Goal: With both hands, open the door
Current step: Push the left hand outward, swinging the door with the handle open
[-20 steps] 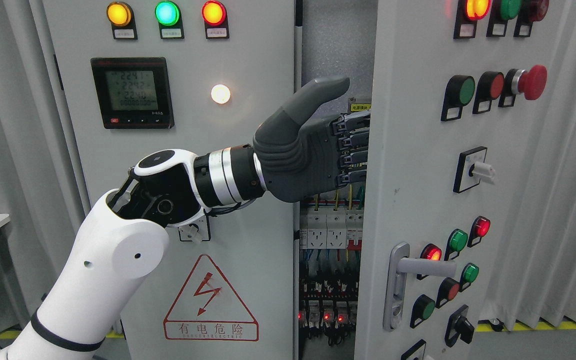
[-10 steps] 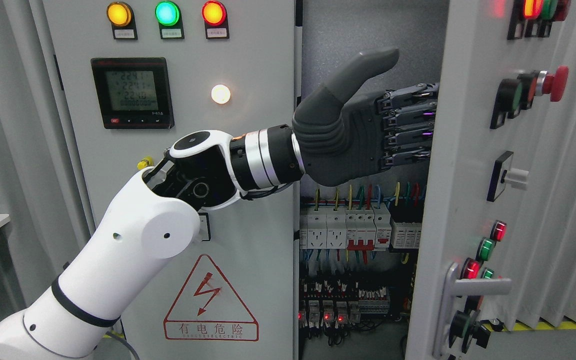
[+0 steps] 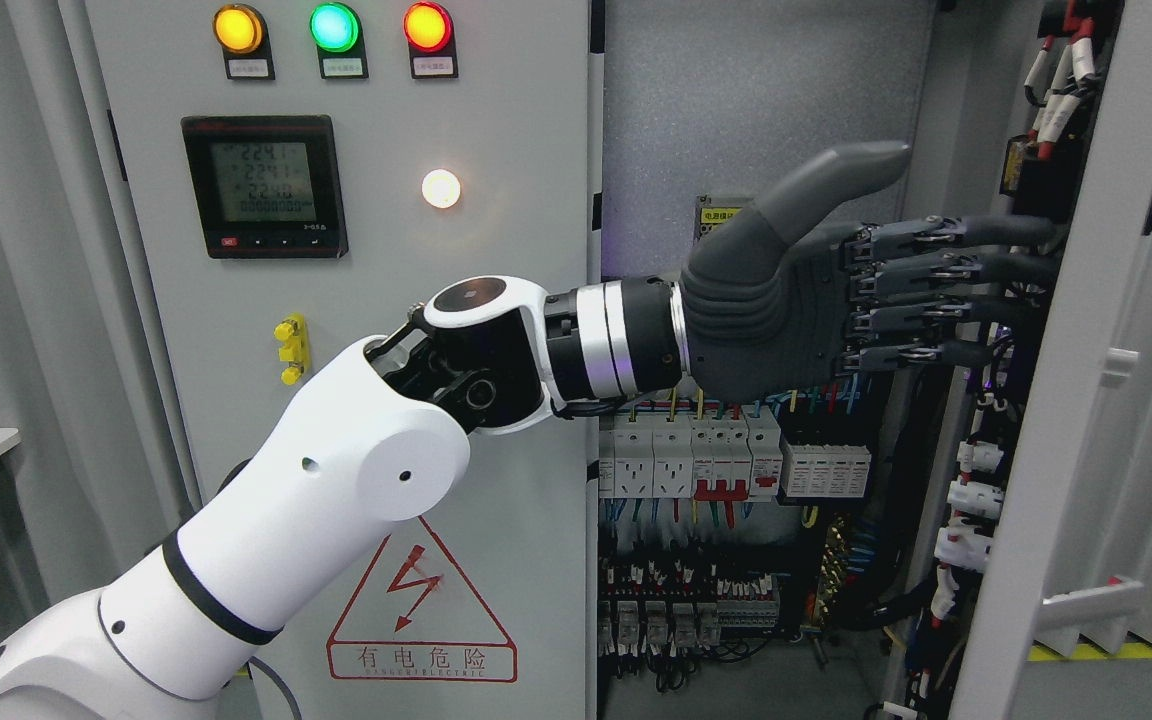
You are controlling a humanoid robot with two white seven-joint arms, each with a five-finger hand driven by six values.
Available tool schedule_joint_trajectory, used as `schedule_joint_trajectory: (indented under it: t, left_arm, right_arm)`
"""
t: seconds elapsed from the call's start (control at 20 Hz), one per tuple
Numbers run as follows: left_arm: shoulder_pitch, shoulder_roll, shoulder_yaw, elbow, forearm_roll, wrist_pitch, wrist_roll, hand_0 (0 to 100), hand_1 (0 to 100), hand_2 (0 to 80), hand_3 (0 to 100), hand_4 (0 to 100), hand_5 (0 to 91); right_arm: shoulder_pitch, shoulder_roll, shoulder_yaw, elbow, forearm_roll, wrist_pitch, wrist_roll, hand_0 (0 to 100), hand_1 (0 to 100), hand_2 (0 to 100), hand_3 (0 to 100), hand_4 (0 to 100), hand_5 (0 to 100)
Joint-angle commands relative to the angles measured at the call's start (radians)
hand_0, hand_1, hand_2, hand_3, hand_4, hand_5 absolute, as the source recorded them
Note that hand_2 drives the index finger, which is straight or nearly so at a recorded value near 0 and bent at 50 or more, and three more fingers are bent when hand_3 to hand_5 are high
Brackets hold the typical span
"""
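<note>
The door [image 3: 1056,420] on the right of the cabinet [image 3: 766,120] stands swung wide, seen almost edge-on, its wired inner face turned toward the opening. Its handle [image 3: 1086,598] juts out low on the outer side. The closed left door [image 3: 496,420] carries three lamps, a meter [image 3: 264,185] and a warning triangle [image 3: 421,603]. The white left arm [image 3: 316,520] reaches across from the lower left. The left hand [image 3: 836,290] is spread flat, thumb up, with its fingers [image 3: 986,265] straight against the door's inner face, grasping nothing. Breakers [image 3: 696,455] sit below.
</note>
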Motion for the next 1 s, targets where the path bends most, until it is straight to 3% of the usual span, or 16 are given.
schedule_joint_trajectory:
  t: [0.0,0.65,0.95]
  left_arm:
    - [-0.024,-0.060,-0.087,0.037,0.007,-0.001,0.001,29,0,2.7,3,4,0.0]
    - [-0.074,-0.132,-0.087,0.057,0.013,-0.003,0.035,29,0,2.7,3,4,0.0]
    - [-0.097,-0.132,-0.087,0.061,0.071,-0.004,0.067,29,0,2.6,3,4,0.0]
  right_arm:
    - [0.000,0.000,0.000,0.000,0.000,0.000,0.003,22,0,0,0,0,0]
    - [0.000,0.000,0.000,0.000,0.000,0.000,0.004,22,0,0,0,0,0]
    - [0.000,0.000,0.000,0.000,0.000,0.000,0.004,22,0,0,0,0,0]
